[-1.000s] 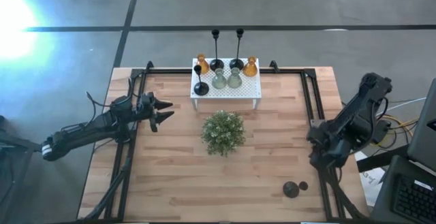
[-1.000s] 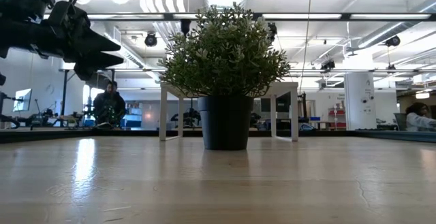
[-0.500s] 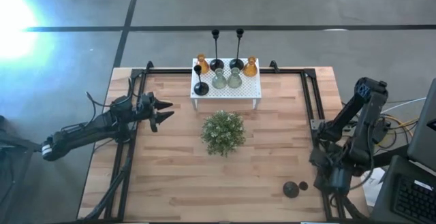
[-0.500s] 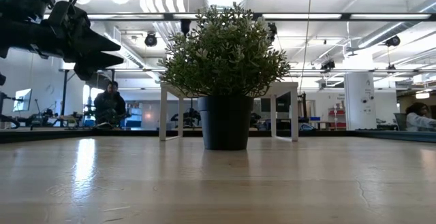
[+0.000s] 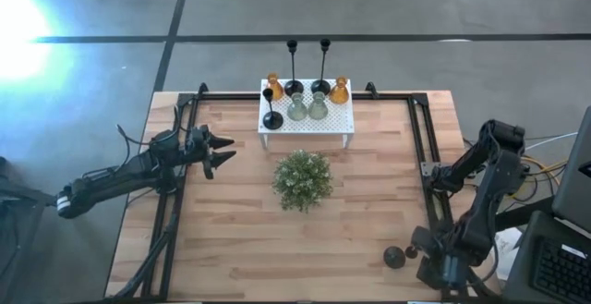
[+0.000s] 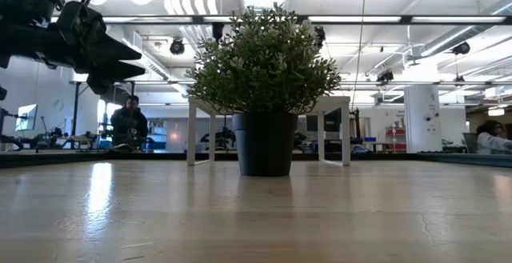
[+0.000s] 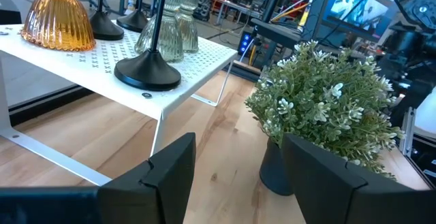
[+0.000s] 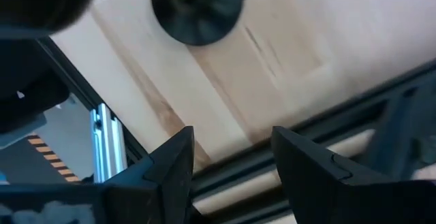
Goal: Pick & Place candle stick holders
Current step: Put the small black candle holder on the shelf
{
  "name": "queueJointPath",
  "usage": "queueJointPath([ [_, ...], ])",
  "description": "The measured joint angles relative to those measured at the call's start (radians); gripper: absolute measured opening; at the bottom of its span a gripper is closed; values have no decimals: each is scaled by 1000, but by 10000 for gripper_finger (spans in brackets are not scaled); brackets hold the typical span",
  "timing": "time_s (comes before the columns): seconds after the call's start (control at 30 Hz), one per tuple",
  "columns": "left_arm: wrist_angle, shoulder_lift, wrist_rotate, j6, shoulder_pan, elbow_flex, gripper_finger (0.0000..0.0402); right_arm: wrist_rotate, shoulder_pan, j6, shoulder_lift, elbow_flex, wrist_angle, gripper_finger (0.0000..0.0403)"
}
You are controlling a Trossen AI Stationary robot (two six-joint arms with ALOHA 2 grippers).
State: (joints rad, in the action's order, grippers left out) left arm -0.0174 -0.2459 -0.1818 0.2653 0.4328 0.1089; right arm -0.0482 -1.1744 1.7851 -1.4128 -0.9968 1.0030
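Observation:
Seven candle stick holders stand on the white perforated stand (image 5: 307, 124) at the table's far middle: two amber glass ones (image 5: 274, 86) (image 5: 339, 90), two pale greenish ones (image 5: 296, 108), two tall black ones (image 5: 293, 64) and a short black one (image 5: 272, 112). Another short black holder (image 5: 397, 255) stands upright on the table near the near right corner; its round base (image 8: 197, 6) shows in the right wrist view. My right gripper (image 8: 231, 163) is open just to the right of it, touching nothing. My left gripper (image 5: 222, 152) is open and empty, left of the stand.
A bushy green plant in a dark pot (image 5: 302, 179) stands at the table's middle, in front of the stand. Black frame rails (image 5: 420, 147) run along the table's left and right sides. People show in the room beyond the table (image 6: 128, 123).
My right arm has swung toward the table's near edge along the right rail, and its gripper has come down close beside the black holder that stands on the table. The holder has not moved.

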Motion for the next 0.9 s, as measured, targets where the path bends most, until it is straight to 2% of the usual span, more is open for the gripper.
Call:
queueJointPath([
  [0.13, 0, 0, 0, 0, 0, 0, 222, 38, 0, 3, -32, -4, -34, 189],
  [0.63, -4, 0, 0, 0, 0, 0, 222, 314, -2, -5, -63, -60, -35, 189],
  [0.8, -6, 0, 0, 0, 0, 0, 222, 346, -2, -11, -63, -51, -34, 189],
  [0.9, -6, 0, 0, 0, 0, 0, 223, 400, -2, -12, -63, -49, -35, 189],
])
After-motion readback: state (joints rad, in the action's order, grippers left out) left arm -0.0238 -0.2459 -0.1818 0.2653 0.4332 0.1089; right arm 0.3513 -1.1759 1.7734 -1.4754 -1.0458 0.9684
